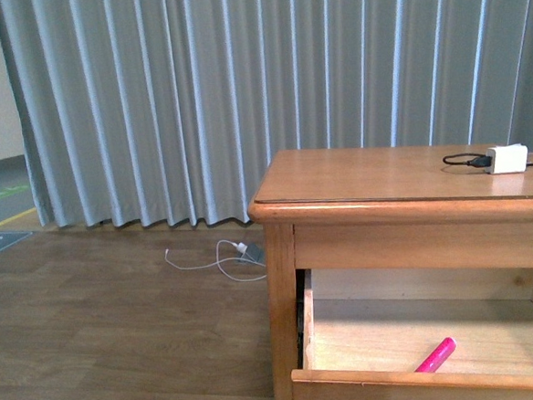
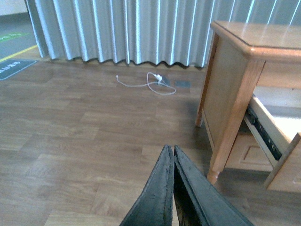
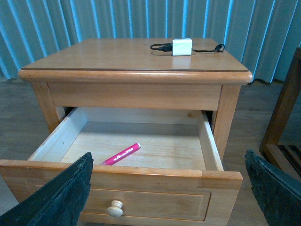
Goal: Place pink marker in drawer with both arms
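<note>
The pink marker lies loose on the pale floor of the open drawer, near its front wall; it also shows in the front view. The drawer is pulled out of a honey-coloured wooden table and has a round pale knob. My right gripper is open and empty in front of the drawer's front panel, its fingers spread wide. My left gripper is shut and empty, over the wooden floor to the left of the table's leg.
A white charger block with a black cable lies on the tabletop, also in the front view. A white cable lies on the floor by the grey curtain. A dark wooden piece of furniture stands to the table's right.
</note>
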Robot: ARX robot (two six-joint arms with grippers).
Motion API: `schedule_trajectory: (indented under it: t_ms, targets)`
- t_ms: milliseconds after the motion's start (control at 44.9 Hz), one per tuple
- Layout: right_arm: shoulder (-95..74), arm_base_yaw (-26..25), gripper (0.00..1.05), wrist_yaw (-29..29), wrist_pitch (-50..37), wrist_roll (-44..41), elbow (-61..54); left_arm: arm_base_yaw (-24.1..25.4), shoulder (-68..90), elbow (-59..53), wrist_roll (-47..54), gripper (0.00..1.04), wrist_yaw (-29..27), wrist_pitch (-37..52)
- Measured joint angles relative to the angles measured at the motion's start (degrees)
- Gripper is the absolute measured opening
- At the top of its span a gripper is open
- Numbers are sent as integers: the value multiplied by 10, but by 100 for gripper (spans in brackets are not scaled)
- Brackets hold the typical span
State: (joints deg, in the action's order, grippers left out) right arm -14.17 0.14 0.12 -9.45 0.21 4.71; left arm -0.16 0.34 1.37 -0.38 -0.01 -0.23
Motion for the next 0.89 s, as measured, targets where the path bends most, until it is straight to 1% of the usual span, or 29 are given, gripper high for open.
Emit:
schedule_trajectory:
  t_ms: [379, 445, 468, 557, 668, 735, 780, 891]
  targets:
    - [0, 0, 96, 0, 0, 0, 0, 0, -1, 0, -1, 5, 0, 0]
    - [-1, 0, 96, 0, 3, 0, 0, 0, -1, 0, 0, 21, 0, 0]
    - [-8, 0, 96, -1, 38, 5, 11, 0, -1, 0, 0, 26, 0, 0]
    - [-46, -10, 96, -28, 144, 19, 48, 0, -1, 0, 0, 40, 0, 0]
    - [-108, -31, 96, -62, 191, 30, 70, 0, -1, 0, 0, 58, 0, 0]
    - [-167, -42, 96, -80, 193, 31, 89, 0, -1, 0, 0, 71, 0, 0]
    - [-226, -44, 96, -80, 174, 30, 105, 0, -1, 0, 0, 81, 0, 0]
    - [-339, -42, 96, -78, 136, 24, 136, 0, -1, 0, 0, 99, 0, 0]
